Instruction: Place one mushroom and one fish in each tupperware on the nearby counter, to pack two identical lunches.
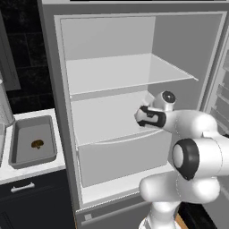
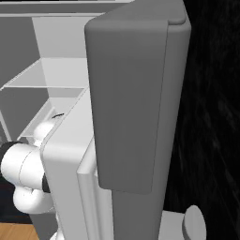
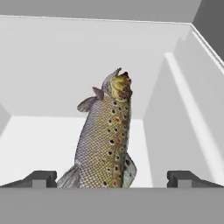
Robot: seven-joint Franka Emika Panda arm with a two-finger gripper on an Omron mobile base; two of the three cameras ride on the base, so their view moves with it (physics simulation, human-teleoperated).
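- Gripper spread wide, fingertips either side of the speckled fish on the fridge shelf, well forward of its back wall
- Risk: closing off-centre could squirt the slim fish sideways; mushroom waits in the tupperware on the counter

fish between fingers, mushroom in tupperware

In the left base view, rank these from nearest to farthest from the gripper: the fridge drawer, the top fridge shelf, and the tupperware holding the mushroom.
1. Fridge drawer: just below and left of the gripper, inside the fridge.
2. Top fridge shelf: higher up, above the gripper.
3. Tupperware: far left, on the counter, with the mushroom inside.
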